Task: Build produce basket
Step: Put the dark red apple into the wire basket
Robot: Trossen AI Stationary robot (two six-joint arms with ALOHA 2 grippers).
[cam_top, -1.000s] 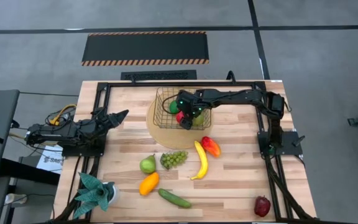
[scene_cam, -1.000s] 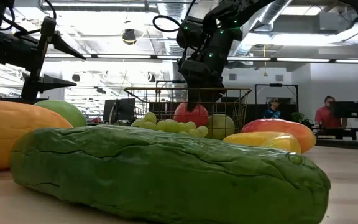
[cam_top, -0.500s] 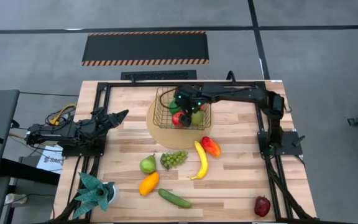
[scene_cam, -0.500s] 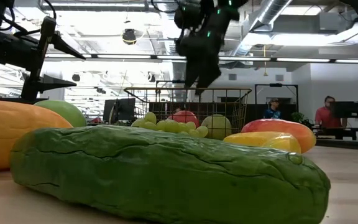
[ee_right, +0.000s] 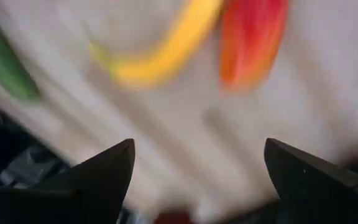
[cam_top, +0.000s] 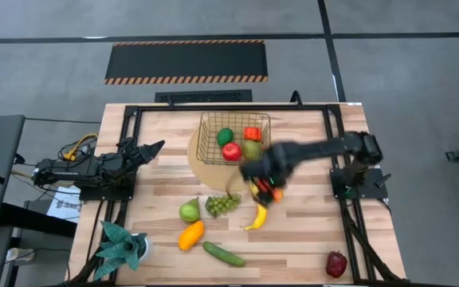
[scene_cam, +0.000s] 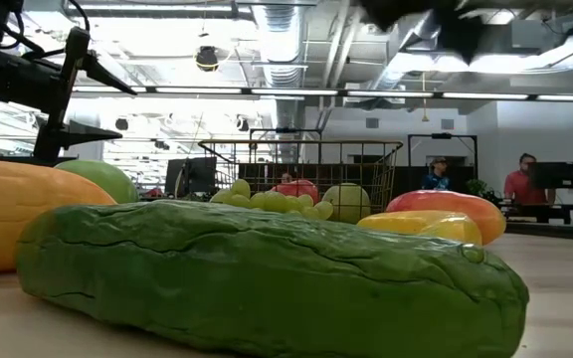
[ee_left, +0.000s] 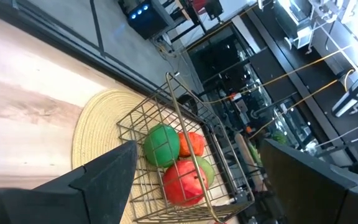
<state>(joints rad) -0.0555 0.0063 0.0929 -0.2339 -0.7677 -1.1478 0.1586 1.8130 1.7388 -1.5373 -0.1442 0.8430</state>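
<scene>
**Basket 4 in, 7 pieces left on the table**

High view: basket sits on the round mat and holds 4 pieces: a green one, a red apple, an orange-red one and a yellow-green one. Right gripper is just outside the basket, over the banana and mango. Grapes, pear, an orange-yellow fruit and cucumber lie farther from the basket; a second apple is farthest off. Left gripper is parked well to the basket's side.

Low view: cucumber fills the foreground, basket behind it with fruit inside.

Left wrist view: jaws spread wide, empty, aimed at the basket.

Right wrist view: jaws wide, nothing between them; banana and mango ahead.

Judgement: roughly 1/3 done.
</scene>
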